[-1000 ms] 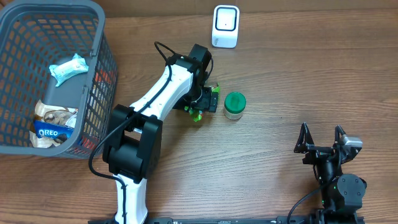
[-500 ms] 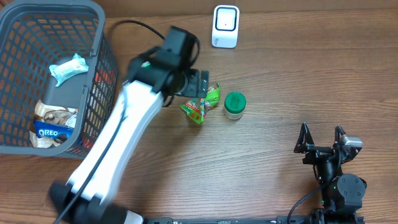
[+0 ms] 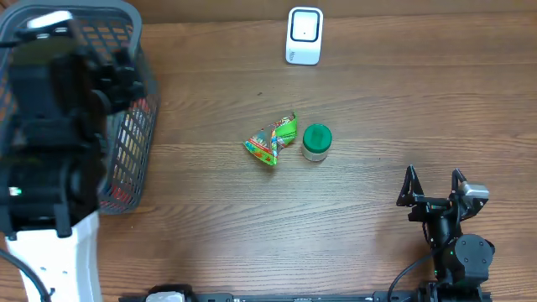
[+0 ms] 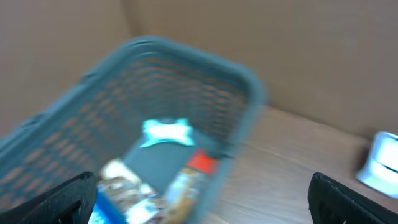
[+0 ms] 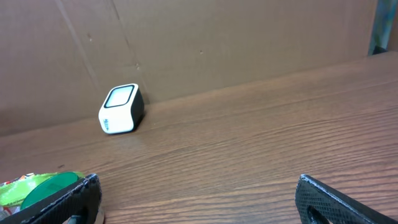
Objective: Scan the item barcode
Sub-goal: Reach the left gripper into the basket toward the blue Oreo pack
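**Sam:** Which hand is nearer to the next thing to scan?

**Me:** My left one. The left gripper (image 4: 205, 202) hangs over the basket (image 4: 249, 93). Its two fingers are spread wide, with nothing between them. The right gripper (image 3: 434, 186) sits well apart, at the other side of the table. It is spread wide and empty too.

**Sam:** What do you see in the basket?

**Me:** The left wrist view is blurry. A light blue packet (image 4: 165, 132) lies flat on the basket floor, below and ahead of my fingers. Its long side runs left to right across that view, and its ends flare out. Nearer to me lie a red thing (image 4: 200, 163) and a blue and brown packet (image 4: 112, 186). I cannot see any barcode.

**Sam:** Which one do you go for?

**Me:** I think the light blue packet, because it lies a bit apart from the others. That is only my guess.

**Sam:** Where is the scanner?

**Me:** The scanner (image 3: 304, 35) stands at the back of the table, to the right of the basket. A green packet (image 3: 273, 141) and a jar with a green lid (image 3: 316, 143) sit just beside each other in the middle of the table. From above, my left arm (image 3: 50, 168) hides most of the basket.
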You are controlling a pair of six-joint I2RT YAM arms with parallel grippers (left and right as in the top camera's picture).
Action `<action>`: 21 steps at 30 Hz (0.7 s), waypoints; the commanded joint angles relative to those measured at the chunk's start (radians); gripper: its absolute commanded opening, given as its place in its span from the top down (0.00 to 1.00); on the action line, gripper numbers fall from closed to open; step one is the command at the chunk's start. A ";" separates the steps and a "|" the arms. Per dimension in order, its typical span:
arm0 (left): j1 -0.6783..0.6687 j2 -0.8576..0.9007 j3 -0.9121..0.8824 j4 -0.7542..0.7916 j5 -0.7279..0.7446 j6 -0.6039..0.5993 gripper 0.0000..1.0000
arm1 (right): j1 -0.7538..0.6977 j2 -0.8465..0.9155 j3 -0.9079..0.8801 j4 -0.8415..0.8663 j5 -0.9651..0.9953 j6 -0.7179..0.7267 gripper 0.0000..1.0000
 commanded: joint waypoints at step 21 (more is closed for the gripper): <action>0.398 0.516 0.013 -0.056 0.363 0.251 0.00 | 0.000 0.000 -0.010 0.007 -0.005 0.004 0.00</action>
